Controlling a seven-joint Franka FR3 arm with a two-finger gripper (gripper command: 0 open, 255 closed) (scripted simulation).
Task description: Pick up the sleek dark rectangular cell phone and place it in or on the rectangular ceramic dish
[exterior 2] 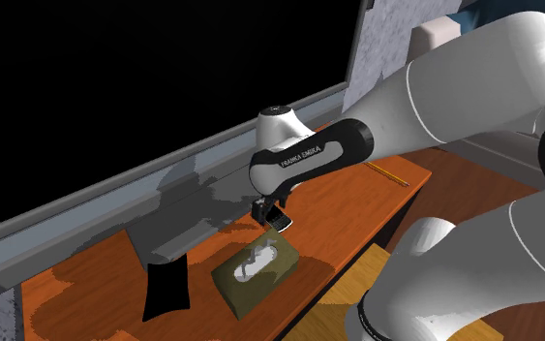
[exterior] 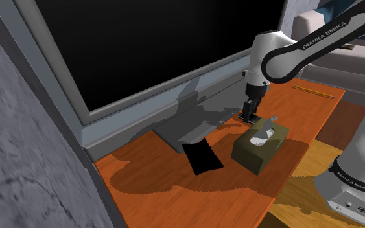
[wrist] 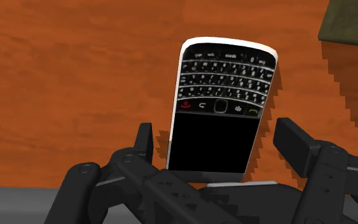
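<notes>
A white robot arm reaches down to an orange wooden table [exterior: 194,194], its black gripper [exterior: 251,118] lowered over a dark cell phone [wrist: 222,102] that lies flat on the tabletop. The phone, edged in white, shows a small keypad on one half and a blank black screen on the other. In the wrist view the two fingers [wrist: 144,143] stand wide apart, one on each side of the screen end. A strip of table shows between each finger and the phone's edge, so the jaws are open and grip nothing. In the shoulder view the phone rests just beside an olive tissue box [exterior: 260,148], between that box and the grey ledge [exterior: 174,110] running along the table's far edge. A flat black rectangle, apparently the dish [exterior: 202,157], sits on the table toward the shoulder view's left of the tissue box, near the box but apart from the phone. A yellow pencil [exterior: 314,91] lies well away, close to the table's end at the shoulder view's right. Above the ledge a grey frame [exterior: 77,97] surrounds a large black area, and a pale sofa [exterior: 317,32] shows beyond the arm at upper right.
</notes>
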